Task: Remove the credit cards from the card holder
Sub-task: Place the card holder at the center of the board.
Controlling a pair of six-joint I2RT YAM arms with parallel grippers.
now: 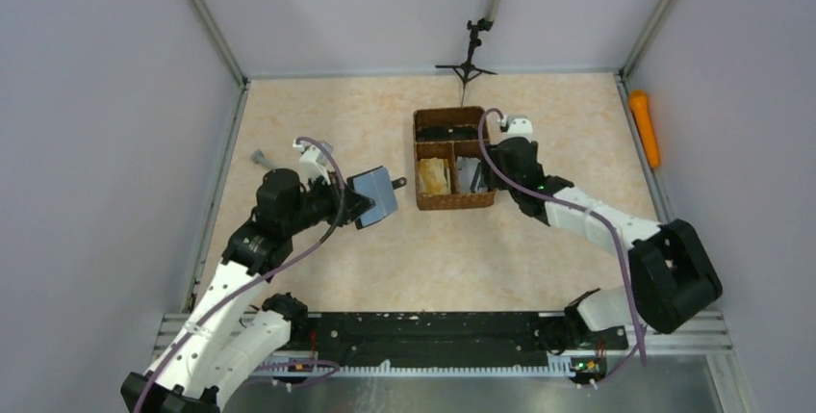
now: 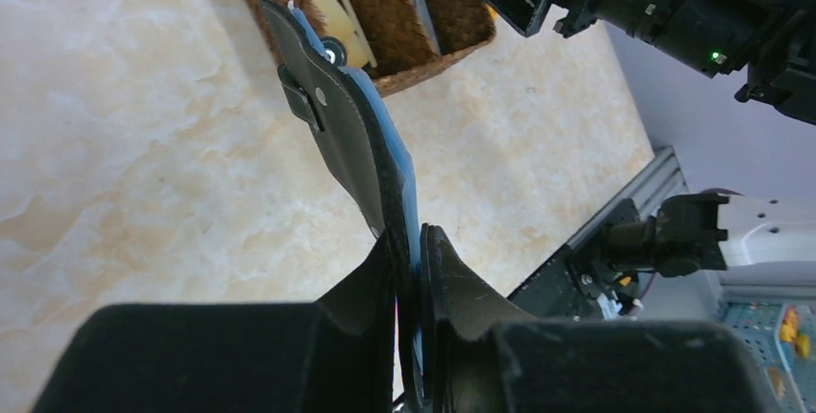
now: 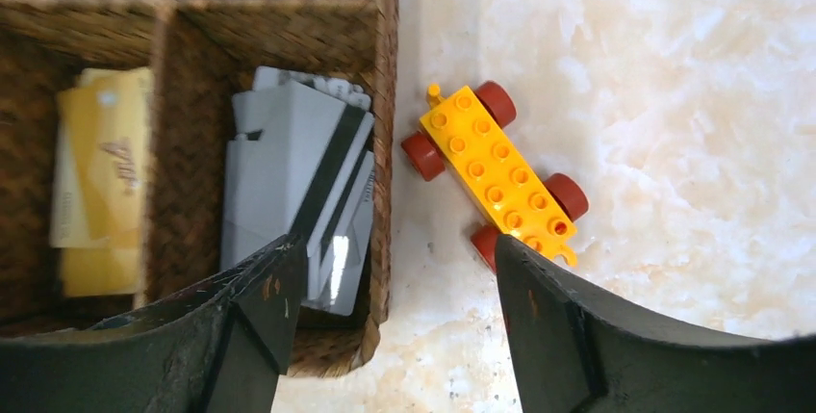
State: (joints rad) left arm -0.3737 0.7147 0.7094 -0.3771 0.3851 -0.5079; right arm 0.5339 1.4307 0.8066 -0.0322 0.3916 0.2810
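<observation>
One yellow brick car (image 3: 496,174) with red wheels is seen only in the right wrist view, just right of the wicker basket (image 3: 383,95). Below the released right claw (image 3: 395,273), at least two grey cards (image 3: 298,182) and two yellow cards (image 3: 101,172) lie in separate compartments. The single card holder (image 2: 351,139), black outside and blue inside, is grasped edge-on by the left claw (image 2: 414,249), left of centre in the top view.

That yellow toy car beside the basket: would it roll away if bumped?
Probably: the yellow toy car stands on red wheels on a smooth table, so a lengthwise nudge may roll it. It looks like hard plastic, likely stiff and light.
</observation>
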